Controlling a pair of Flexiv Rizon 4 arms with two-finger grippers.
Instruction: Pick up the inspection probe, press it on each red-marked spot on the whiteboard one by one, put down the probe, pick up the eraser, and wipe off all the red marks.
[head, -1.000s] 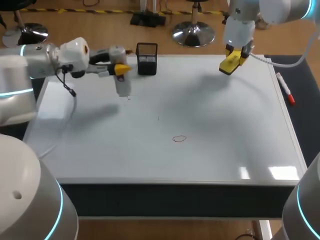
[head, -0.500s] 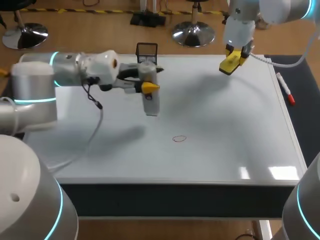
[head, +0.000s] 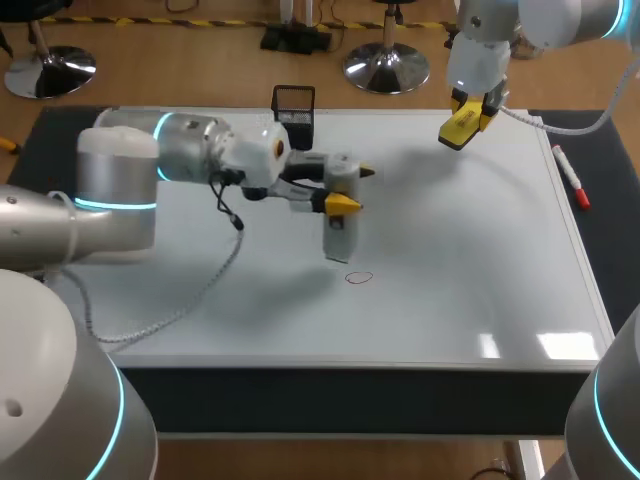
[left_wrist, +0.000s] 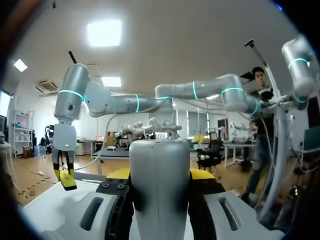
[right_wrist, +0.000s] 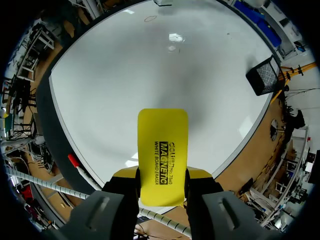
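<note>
Probing step | your left gripper (head: 348, 190) clamps probe (head: 335, 235) near red mark (head: 358, 278) | right gripper (head: 470, 112) grips eraser (right_wrist: 162, 150) | next: lower probe onto mark

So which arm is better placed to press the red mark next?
Left. The left claw holds the probe upright, its tip just short of the red mark. The right claw holds the eraser up by the whiteboard's far edge, away from the mark.

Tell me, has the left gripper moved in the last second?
Yes. The left gripper, holding the probe, has travelled away from the black mesh holder toward the red mark on the whiteboard.
</note>
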